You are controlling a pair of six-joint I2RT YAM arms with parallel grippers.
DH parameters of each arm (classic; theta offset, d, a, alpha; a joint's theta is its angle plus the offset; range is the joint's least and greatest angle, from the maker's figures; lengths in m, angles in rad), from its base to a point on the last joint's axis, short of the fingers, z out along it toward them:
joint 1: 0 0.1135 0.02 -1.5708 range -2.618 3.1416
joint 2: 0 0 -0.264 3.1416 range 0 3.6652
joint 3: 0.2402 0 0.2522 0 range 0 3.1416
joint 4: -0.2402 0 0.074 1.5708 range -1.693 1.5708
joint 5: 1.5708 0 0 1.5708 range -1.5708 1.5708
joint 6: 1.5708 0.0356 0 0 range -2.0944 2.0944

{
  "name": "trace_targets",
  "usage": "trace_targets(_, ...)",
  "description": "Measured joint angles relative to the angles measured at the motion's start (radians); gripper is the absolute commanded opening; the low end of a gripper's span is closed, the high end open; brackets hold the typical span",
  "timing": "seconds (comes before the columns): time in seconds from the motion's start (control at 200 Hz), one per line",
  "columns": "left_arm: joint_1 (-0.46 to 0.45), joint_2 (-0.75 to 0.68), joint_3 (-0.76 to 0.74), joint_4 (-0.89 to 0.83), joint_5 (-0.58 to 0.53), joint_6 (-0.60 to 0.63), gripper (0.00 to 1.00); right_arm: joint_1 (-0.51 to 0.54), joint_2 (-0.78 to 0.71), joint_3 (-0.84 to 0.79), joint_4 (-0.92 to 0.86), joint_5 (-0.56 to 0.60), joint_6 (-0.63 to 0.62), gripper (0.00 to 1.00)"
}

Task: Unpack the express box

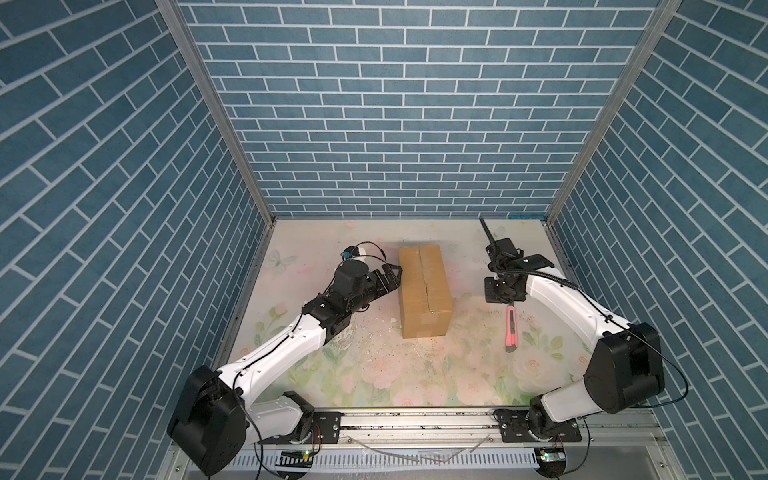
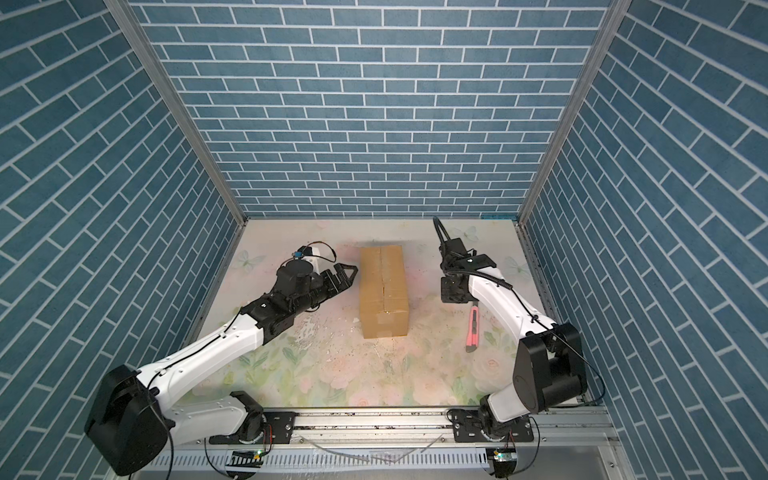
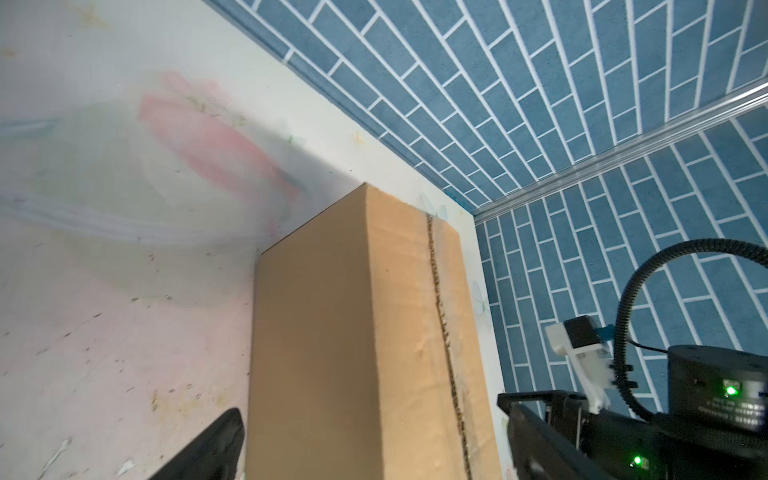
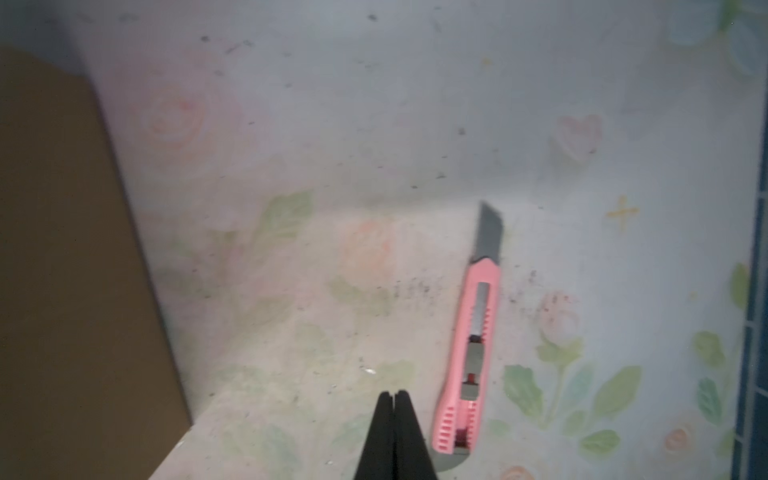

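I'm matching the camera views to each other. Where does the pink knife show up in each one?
A top view: pink knife lies right of the express box.
A top view: same place, right of the express box.
Left wrist: not in it.
Right wrist: beside the shut right gripper, blade out.
Shared landmark: the express box, in all four.

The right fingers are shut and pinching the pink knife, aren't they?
Not pinching. The right fingers are shut, but on nothing. The knife lies on the table just beside them, untouched. The right wrist view shows this.
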Motion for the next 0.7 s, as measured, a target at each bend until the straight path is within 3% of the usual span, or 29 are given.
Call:
trace_targets(0.46, 0.001, 0.306, 0.245, -0.014, 0.149, 0.109, 1.00, 0.282, -0.021, -0.100, 0.211, -0.128, 0.248, 0.00)
trace_targets(0.7, 0.003, 0.397, 0.323, 0.004, 0.192, 0.122, 1.00, 0.394, -0.048, -0.180, 0.368, -0.180, 0.369, 0.00)
